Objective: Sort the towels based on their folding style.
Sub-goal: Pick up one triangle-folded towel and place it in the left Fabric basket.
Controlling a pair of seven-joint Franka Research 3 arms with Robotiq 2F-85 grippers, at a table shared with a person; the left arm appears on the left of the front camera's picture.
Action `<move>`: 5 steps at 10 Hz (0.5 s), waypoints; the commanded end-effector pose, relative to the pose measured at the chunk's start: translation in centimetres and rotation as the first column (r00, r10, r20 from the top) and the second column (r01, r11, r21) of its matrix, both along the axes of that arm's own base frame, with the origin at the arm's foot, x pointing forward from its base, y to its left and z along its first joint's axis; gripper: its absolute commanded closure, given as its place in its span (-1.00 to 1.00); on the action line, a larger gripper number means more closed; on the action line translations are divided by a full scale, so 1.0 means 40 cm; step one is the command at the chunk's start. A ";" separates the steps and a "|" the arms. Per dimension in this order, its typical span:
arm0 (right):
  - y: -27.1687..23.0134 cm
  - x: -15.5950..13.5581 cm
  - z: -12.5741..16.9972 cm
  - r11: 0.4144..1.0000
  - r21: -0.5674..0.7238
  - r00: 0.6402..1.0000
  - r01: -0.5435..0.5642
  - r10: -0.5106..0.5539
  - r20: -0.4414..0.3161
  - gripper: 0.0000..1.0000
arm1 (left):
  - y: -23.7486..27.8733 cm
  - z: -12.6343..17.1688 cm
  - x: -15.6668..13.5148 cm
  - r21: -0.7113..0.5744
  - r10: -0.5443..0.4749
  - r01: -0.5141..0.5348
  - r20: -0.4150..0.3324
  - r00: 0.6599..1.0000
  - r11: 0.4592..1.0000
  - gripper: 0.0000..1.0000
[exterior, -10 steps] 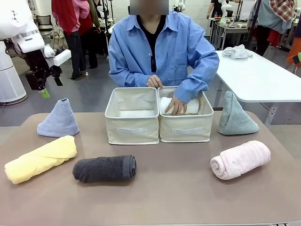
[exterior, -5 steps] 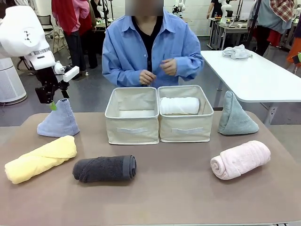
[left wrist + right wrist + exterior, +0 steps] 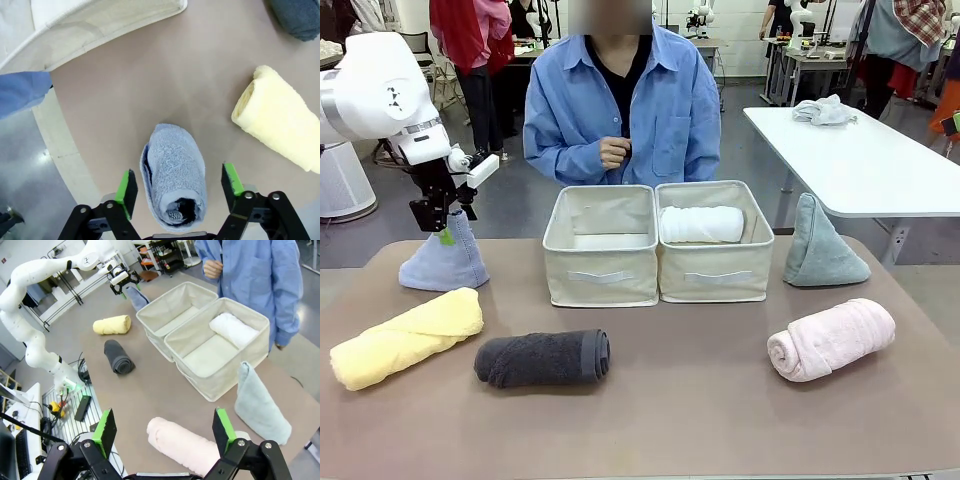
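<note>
Where the table [image 3: 700,410] runs toward its far left corner: lavender-blue cone towel [image 3: 445,265], one, upright on its base. Left gripper [image 3: 446,232] poised at its tip. In the left wrist view the two green-padded fingers [image 3: 126,190] stand apart, one on each side of the cone's top, neither pressing the cloth. The gripper is released and grasps nothing.

Yellow rolled towel [image 3: 408,337]: one, lying just in front of the lavender-blue cone towel, near the left edge.

Dark grey rolled towel [image 3: 542,358]: one, right of the yellow rolled towel, in front of the left bin [image 3: 600,272].

Beige bins: two, side by side at the far middle. The right bin [image 3: 715,277] holds a white rolled towel [image 3: 702,224] lying crosswise.

Grey-green cone towel [image 3: 820,250]: one, upright, right of the right bin.

Pink rolled towel [image 3: 832,338]: one, in front of the grey-green cone towel.

Right gripper [image 3: 164,422]: above the table near the pink rolled towel, fingers spread wide, nothing between them.

Person [image 3: 620,100]: blue shirt, behind the bins, one hand [image 3: 613,153] at the chest.
</note>
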State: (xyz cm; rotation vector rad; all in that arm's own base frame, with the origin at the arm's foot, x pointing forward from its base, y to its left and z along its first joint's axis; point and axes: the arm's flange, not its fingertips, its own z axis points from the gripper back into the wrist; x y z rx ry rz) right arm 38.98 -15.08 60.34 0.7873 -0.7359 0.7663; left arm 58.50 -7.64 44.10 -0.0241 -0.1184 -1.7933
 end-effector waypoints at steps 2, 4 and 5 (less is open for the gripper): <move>0.002 0.001 -0.001 1.000 0.009 1.000 -0.007 0.007 0.004 -1.00 | -0.004 -0.011 -0.003 0.051 0.006 -0.007 0.020 1.000 0.999 1.00; 0.002 0.001 -0.001 1.000 0.009 1.000 -0.007 0.007 0.004 -1.00 | -0.003 -0.014 -0.007 0.054 0.001 -0.002 0.010 1.000 0.999 0.69; 0.002 0.001 -0.001 1.000 0.009 1.000 -0.007 0.007 0.004 -1.00 | -0.003 -0.012 -0.009 0.056 -0.002 0.002 0.008 1.000 0.998 0.87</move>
